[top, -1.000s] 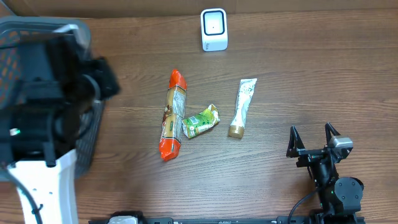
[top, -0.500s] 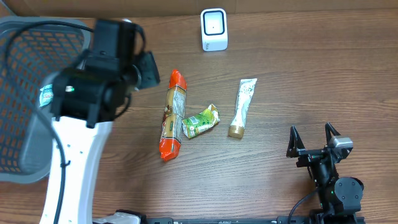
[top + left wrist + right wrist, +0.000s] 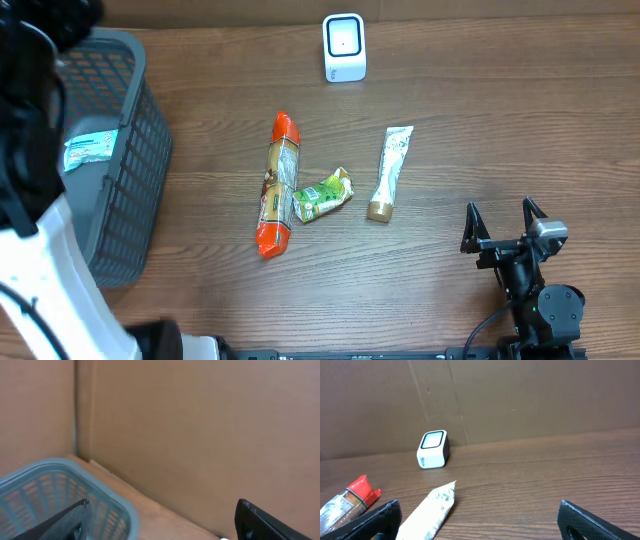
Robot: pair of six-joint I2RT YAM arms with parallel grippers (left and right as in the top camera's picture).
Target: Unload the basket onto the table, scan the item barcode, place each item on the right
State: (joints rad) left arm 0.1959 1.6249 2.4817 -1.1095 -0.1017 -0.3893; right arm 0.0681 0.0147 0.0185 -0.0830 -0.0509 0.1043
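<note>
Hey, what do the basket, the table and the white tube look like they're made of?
Basket: likely matte grey plastic, given its moulded mesh walls. Table: wood or wood-look laminate, showing brown grain lines and a dull sheen. White tube: probably soft, smooth plastic, with a flat crimped end and a brownish cap.

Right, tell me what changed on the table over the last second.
The left arm swung off the grey mesh basket toward the middle, then back left; the left gripper is now open and empty, and a white-and-teal packet lies in the basket. The orange-ended snack pack, green packet, white tube, white scanner and open right gripper stayed put.
</note>
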